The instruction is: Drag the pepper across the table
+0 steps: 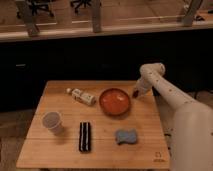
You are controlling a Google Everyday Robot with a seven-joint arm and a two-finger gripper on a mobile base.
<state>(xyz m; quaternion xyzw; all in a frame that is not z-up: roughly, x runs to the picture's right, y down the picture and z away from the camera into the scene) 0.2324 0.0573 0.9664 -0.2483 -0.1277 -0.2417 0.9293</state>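
Pincer [135,93] low at bench's [60,150] 2 o'clock edge, beside bowl [115,101], over pepper [134,94]; grip state cannot be told.

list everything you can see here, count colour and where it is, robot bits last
light-brown wooden plank table: 1, light brown, centre of view, small dark logo at its near right corner
round orange-red bowl: 1, orange-red, right of the table's middle, towards the far edge
small slim dark red pepper: 1, dark red, just right of the bowl, under the gripper tip
small lying bottle with pale label: 1, white and brown, left of the bowl
pale paper cup: 1, whitish with dark inside, upright at the table's left side
flat black rectangular bar: 1, black, near edge, left of centre
wavy-edged blue sponge: 1, blue, near edge, below the bowl
white robot arm: 1, white, right side, reaching over the table's far right corner
gripper: 1, white, at the pepper beside the bowl
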